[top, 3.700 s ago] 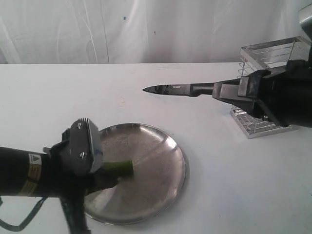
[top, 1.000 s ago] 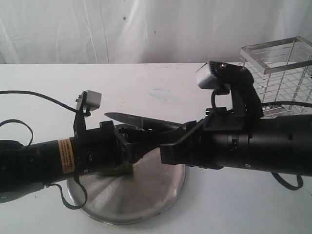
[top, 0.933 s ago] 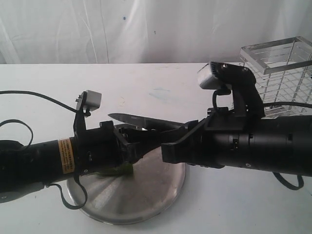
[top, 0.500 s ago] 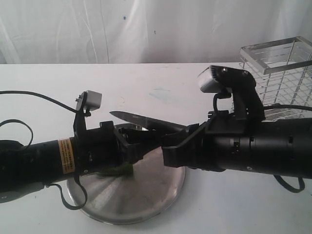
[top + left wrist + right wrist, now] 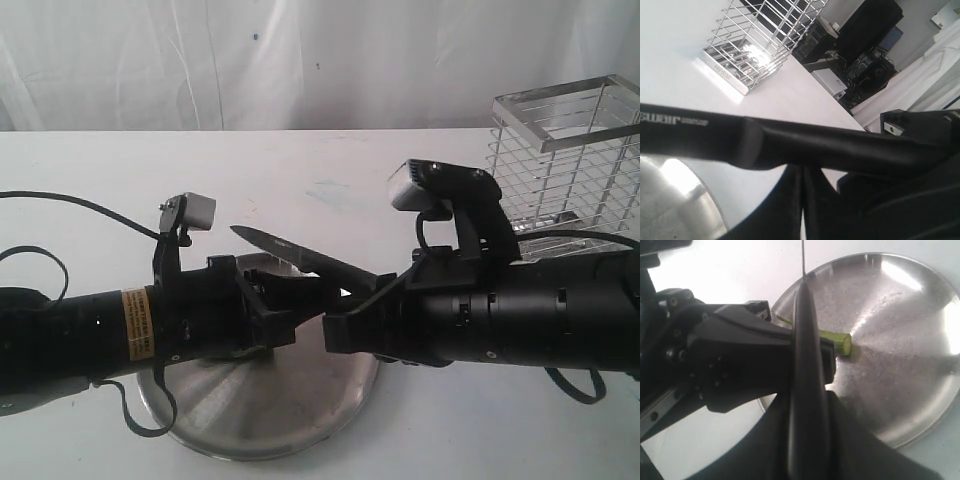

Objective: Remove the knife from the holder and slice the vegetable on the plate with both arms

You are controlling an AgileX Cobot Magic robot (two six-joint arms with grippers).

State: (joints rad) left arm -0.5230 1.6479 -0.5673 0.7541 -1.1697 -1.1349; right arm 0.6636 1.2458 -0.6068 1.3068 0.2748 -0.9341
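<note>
My right gripper [image 5: 350, 300] is shut on the black handle of the knife [image 5: 290, 250]. Its dark blade slants up and left over my left gripper [image 5: 285, 310]. In the right wrist view the knife [image 5: 805, 340] crosses above the left gripper's fingers [image 5: 765, 355]. The green vegetable [image 5: 837, 340] lies beneath those fingers, loose on the steel plate [image 5: 900, 365]. The left wrist view shows my left gripper [image 5: 802, 200] pressed shut under the knife [image 5: 790, 145]. The exterior view hides most of the vegetable behind the arms. The plate [image 5: 280, 410] lies below both grippers.
The chrome wire holder [image 5: 565, 150] stands at the back right on the white table, and the left wrist view shows the holder [image 5: 760, 45] beyond the knife. A black cable [image 5: 60, 200] loops over the left arm. A white curtain backs the table.
The right arm has sunk lower and shifted left, bringing the knife handle down by the left gripper. The left arm rose slightly. The vegetable now barely shows in the exterior view.
</note>
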